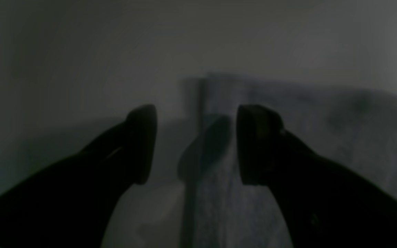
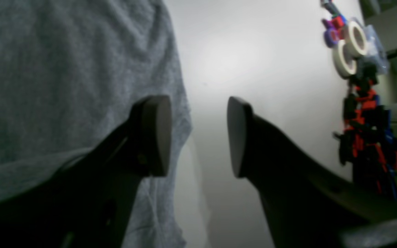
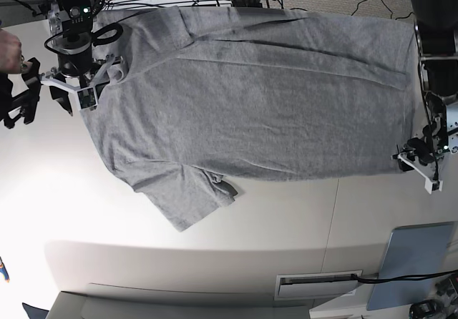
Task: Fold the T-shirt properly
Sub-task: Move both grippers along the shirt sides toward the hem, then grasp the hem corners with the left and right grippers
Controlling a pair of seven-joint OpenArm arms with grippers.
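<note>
In the base view, a pale table point(image 3: 286, 222) bears 1 grey T-shirt point(image 3: 286, 111), spread across its middle and far parts, 1 flap extending near left. 1 pale blue board point(image 3: 408, 251) lies near right. Both grippers are released, grasping nothing: right gripper point(image 2: 198, 137) at the shirt's left edge, left gripper point(image 1: 196, 144) at its near right corner.
</note>
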